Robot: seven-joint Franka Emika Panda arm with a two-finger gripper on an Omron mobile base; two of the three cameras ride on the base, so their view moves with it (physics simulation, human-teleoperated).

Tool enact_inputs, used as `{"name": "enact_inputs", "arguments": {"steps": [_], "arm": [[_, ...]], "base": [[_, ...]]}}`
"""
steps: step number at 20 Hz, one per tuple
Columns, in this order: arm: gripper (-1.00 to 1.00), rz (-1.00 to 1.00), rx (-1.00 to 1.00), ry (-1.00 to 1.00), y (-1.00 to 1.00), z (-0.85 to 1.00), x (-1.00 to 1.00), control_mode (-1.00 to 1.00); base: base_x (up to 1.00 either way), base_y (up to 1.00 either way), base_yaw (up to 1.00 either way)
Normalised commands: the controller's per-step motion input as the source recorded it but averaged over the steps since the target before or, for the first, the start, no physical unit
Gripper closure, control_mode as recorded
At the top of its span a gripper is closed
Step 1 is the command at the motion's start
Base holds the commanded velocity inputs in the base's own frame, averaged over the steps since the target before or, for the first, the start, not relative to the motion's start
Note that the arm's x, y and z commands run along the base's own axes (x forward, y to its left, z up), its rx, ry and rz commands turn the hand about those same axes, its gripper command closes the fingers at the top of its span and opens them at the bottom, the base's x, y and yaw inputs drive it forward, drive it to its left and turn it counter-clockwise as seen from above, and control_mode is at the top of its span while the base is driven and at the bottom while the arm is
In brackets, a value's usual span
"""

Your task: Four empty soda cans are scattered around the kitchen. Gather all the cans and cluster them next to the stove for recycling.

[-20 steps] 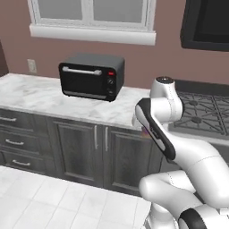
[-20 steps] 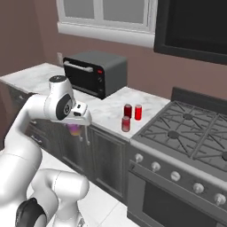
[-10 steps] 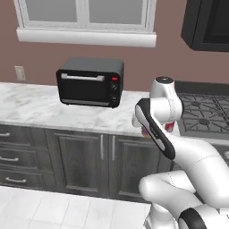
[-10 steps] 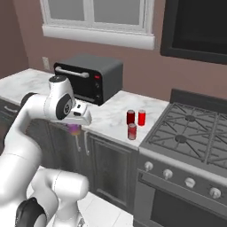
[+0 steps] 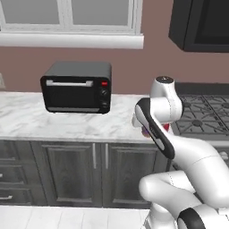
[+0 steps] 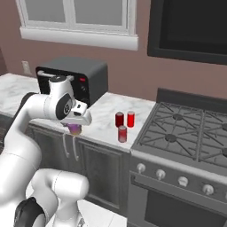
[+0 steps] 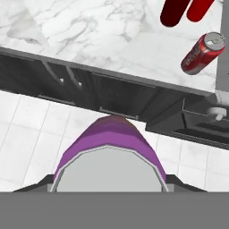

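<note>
My gripper (image 6: 76,126) is shut on the purple soda can (image 6: 75,129), held in front of the counter's edge, left of the stove (image 6: 181,133). In the hand view the purple can (image 7: 109,143) sits between the fingers, its silver top toward the camera, above the floor and cabinet fronts. Three red cans stand on the marble counter beside the stove: a dark red one (image 6: 119,119), a bright red one (image 6: 131,119) and a patterned one (image 6: 122,133) nearer the front edge. The patterned can (image 7: 203,53) lies up and to the right of the gripper (image 7: 109,179).
A black toaster oven (image 5: 76,87) stands on the counter (image 5: 27,118) to the left, under a window. The black microwave (image 6: 190,26) hangs over the stove. Grey cabinet doors (image 5: 71,172) and a tiled floor lie below the counter.
The whole scene has shifted in both base views, so the base has moved. The arm holds the same pose with the purple can still in its gripper.
</note>
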Motion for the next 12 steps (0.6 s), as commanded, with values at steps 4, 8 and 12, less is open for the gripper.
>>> {"name": "enact_inputs", "arguments": {"steps": [4, 8, 12], "arm": [[1.00, 0.00, 0.00, 0.00, 0.00, 0.00, 0.00, 1.00], [1.00, 0.00, 0.00, 0.00, 0.00, 0.00, 0.00, 1.00], [1.00, 0.00, 0.00, 0.00, 0.00, 0.00, 0.00, 1.00]], "base": [[0.50, 0.07, -0.25], [0.49, 0.26, -0.24], [0.42, 0.31, -0.23]]}}
